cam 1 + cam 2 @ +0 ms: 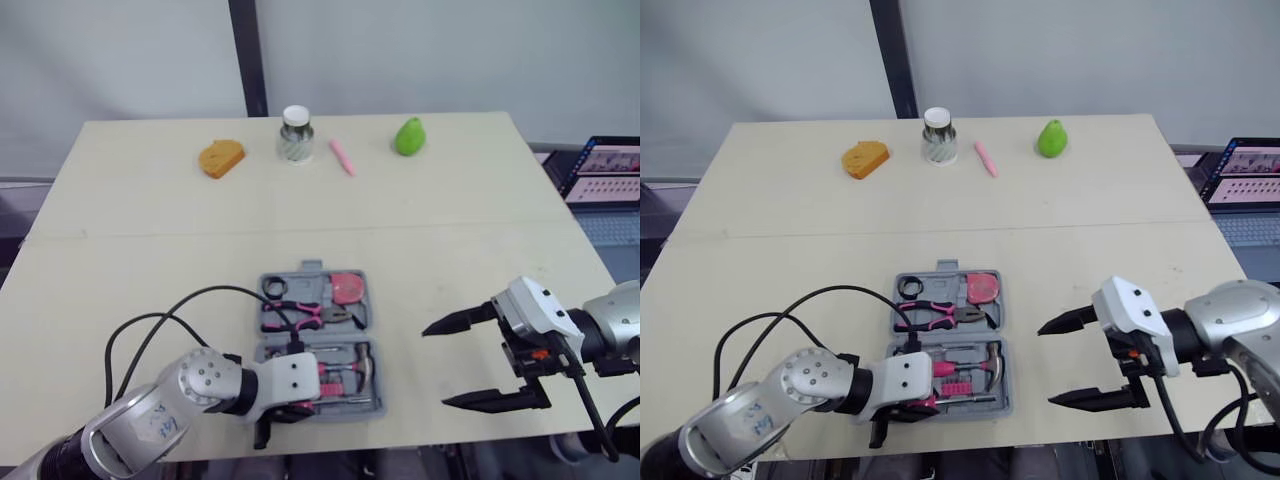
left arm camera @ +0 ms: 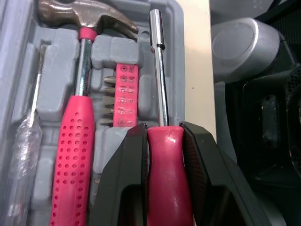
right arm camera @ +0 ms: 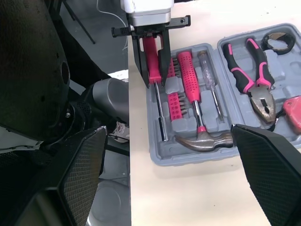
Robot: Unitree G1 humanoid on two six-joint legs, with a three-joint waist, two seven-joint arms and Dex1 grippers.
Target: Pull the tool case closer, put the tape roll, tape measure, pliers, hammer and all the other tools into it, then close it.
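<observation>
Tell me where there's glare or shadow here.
Left wrist view: glare streaks the chrome shaft of the pink-handled screwdriver and the steel head of the claw hammer. Right wrist view: the grey plastic tool case is evenly lit, no glare. Left eye view: even light on the pale wooden table, only faint shadows.

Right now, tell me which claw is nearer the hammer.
Left. The left claw is shut on the pink-handled driver alongside the hammer; the right claw hangs open right of the tool case.
</observation>
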